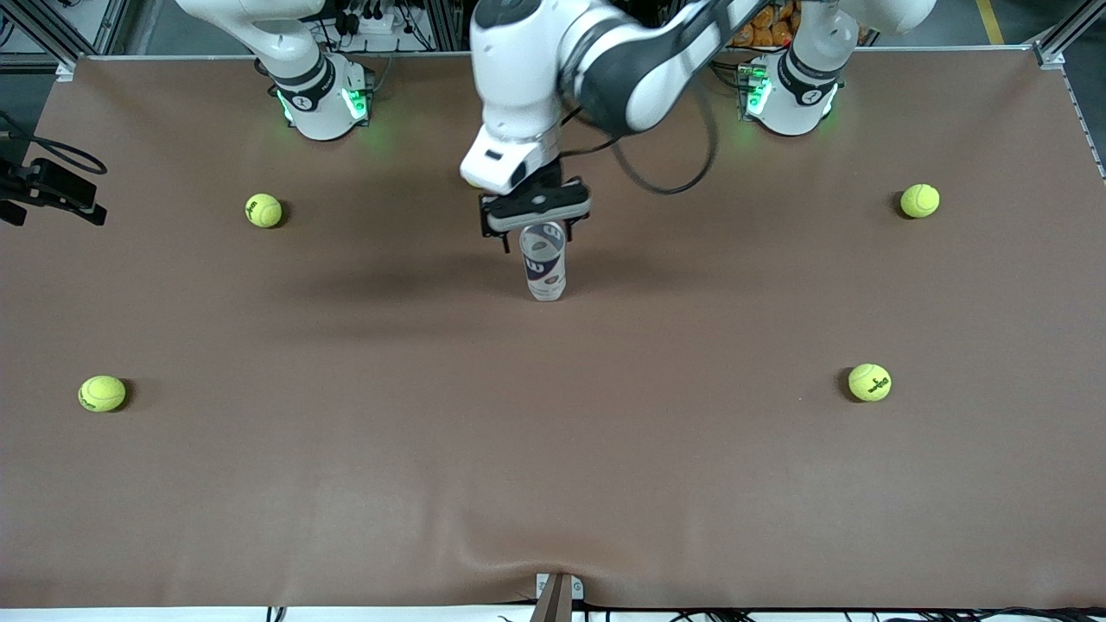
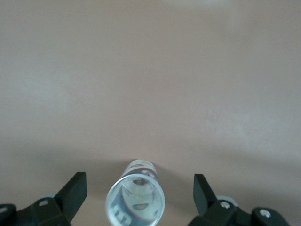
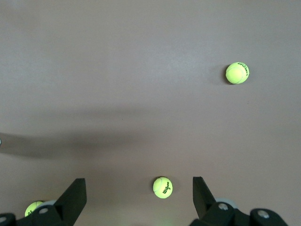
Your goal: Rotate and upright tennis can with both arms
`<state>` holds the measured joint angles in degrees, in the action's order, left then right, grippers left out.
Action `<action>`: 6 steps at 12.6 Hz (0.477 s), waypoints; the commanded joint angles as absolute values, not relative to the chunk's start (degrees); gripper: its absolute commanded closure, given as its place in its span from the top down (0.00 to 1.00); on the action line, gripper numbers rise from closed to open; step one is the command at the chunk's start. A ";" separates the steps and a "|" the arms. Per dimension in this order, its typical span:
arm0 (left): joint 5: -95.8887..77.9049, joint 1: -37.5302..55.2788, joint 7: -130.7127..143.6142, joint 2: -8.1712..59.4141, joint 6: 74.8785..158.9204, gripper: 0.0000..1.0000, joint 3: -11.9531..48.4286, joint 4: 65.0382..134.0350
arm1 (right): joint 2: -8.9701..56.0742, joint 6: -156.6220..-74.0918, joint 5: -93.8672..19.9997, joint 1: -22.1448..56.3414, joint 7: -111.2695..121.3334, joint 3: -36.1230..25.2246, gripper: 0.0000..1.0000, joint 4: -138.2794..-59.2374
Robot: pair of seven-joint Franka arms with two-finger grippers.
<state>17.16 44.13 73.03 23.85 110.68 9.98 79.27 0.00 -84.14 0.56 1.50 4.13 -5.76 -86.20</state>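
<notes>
Tennis can (image 1: 544,262) upright beneath, between open left gripper (image 1: 536,226) fingers.

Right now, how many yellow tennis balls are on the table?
4. Two lie toward the right arm's end: one near its base, one nearer the camera. Two lie toward the left arm's end: one near its base, one nearer the camera. The arm may hide more.

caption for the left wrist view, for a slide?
Left gripper open above the upright can on the brown table, jaws apart on either side, not touching it.
</notes>
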 commanded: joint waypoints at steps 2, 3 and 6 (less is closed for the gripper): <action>14.24 36.76 69.20 16.45 102.76 1.00 10.20 80.60 | -0.44 -84.38 1.05 2.29 3.69 -6.06 1.00 -86.40; 13.19 33.87 65.34 15.22 101.61 1.00 10.20 80.60 | -0.44 -84.38 0.97 2.29 3.69 -6.06 1.00 -86.40; 8.62 24.90 51.81 12.66 95.39 1.00 10.28 80.77 | -0.35 -84.38 1.05 2.29 3.69 -6.06 1.00 -86.40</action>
